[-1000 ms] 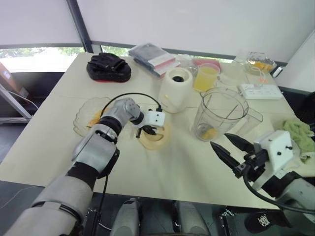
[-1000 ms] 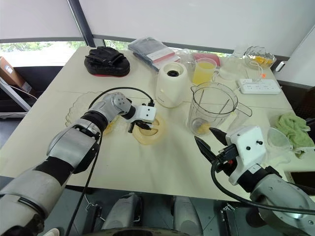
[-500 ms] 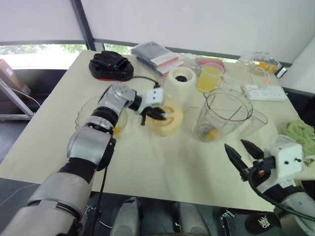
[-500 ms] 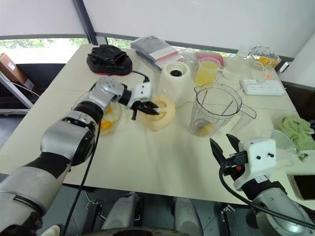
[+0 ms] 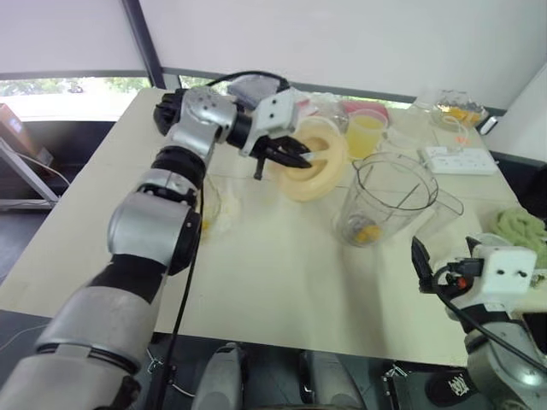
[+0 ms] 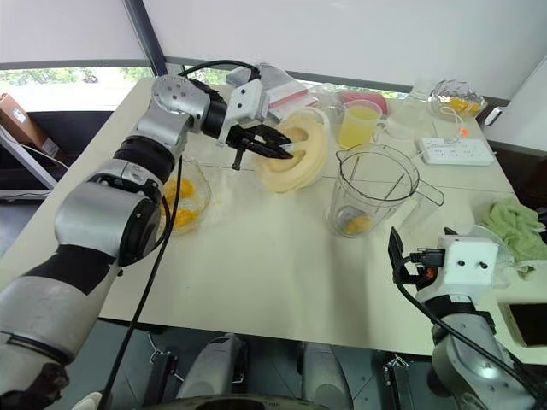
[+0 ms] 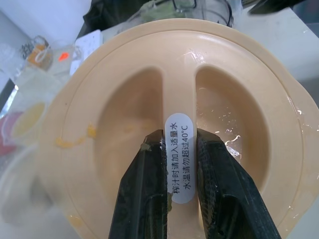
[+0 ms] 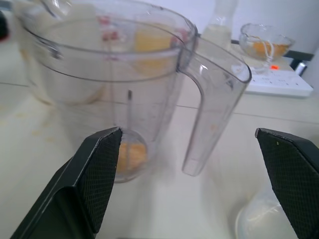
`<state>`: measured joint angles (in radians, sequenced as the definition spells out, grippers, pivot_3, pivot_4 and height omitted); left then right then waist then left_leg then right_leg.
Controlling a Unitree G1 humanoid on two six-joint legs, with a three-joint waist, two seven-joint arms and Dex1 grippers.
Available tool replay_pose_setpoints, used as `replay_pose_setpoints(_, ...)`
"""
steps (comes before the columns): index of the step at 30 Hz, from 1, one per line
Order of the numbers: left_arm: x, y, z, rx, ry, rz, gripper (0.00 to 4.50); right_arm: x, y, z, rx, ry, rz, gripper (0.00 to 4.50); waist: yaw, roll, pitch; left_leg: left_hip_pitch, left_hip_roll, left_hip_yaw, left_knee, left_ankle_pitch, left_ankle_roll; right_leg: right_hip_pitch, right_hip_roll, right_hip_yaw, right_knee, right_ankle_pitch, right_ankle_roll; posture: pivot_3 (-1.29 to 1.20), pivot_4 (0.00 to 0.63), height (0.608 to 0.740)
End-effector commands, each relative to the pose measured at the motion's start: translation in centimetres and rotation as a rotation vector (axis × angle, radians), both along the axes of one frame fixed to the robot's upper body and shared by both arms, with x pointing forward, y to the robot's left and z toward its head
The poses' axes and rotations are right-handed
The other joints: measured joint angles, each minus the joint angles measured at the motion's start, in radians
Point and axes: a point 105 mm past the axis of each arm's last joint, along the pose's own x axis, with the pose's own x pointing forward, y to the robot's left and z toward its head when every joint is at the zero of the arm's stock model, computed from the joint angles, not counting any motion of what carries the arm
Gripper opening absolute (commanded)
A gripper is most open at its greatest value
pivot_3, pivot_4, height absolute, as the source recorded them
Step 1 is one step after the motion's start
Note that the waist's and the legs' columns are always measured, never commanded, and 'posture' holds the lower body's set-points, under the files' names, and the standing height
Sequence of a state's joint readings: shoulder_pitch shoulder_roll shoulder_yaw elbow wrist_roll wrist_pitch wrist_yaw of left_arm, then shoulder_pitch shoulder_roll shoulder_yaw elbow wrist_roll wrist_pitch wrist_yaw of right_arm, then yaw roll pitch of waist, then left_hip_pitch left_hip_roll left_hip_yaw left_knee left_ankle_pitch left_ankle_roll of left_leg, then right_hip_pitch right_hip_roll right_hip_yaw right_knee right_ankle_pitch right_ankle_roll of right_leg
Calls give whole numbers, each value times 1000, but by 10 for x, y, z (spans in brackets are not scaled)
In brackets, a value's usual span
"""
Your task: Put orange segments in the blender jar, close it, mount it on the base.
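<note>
Rim of lid (image 7: 124, 99) cut by frame edge, jar (image 8: 99, 74) side cropped, bowl (image 6: 203, 190) partly behind left arm (image 6: 111, 218)

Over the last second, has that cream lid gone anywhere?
Yes. The left gripper has lifted the lid off the table and carried it toward the blender jar; it now hangs tilted beside the jar's rim, not yet over it.

On the cream table (image 6: 256, 256) I see a clear plastic cup of yellow juice (image 6: 357, 125), a white power strip (image 6: 450, 151) near it, a crumpled green cloth (image 6: 513, 220) at the right edge, and stacked plastic-wrapped packets (image 6: 286, 85) on the far side.
</note>
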<state>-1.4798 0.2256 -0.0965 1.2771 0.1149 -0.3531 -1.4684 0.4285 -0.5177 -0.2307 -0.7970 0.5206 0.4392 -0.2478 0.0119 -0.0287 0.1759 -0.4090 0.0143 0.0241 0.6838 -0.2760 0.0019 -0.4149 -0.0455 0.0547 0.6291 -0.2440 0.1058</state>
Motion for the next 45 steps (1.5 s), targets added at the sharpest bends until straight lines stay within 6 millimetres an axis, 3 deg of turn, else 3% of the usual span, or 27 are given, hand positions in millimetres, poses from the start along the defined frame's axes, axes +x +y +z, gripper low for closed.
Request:
replay_pose_setpoints(1, -4, -15, 26, -25, -89, -32, 232, 10, -5, -3, -23, -7, -49, 4421, -1, 0, 0, 0, 0, 0, 0, 0, 0, 0, 0, 0, 0, 0, 0, 0, 150, 740)
replay_pose_setpoints(14, -9, -36, 33, -57, -115, -61, 232, 44, -16, -15, -33, -34, -136, 4421, -4, 1, 0, -1, 0, 0, 0, 0, 0, -2, 1, 0, 1, 0, 0, 0, 150, 740)
replay_pose_setpoints(35, -11, -34, 30, -44, -129, -81, 232, 77, -40, -14, 12, -88, -227, 4421, -25, 2, 0, -1, 0, 0, -1, 0, 0, -3, 1, 0, 2, 2, 4, 0, 150, 740)
replay_pose_setpoints(43, -12, -37, 31, -44, -128, -91, 232, 88, -38, -15, 42, -104, -231, 4421, -26, 2, 1, -1, 0, 0, -1, 0, 0, -3, 1, 0, 2, 2, 4, 0, 150, 740)
replay_pose_setpoints(45, -13, -38, 32, -45, -130, -94, 232, 90, -36, -16, 52, -106, -231, 3897, -26, 2, 1, -1, 0, 0, -1, 0, 0, -3, 1, 0, 2, 2, 4, 0, 150, 740)
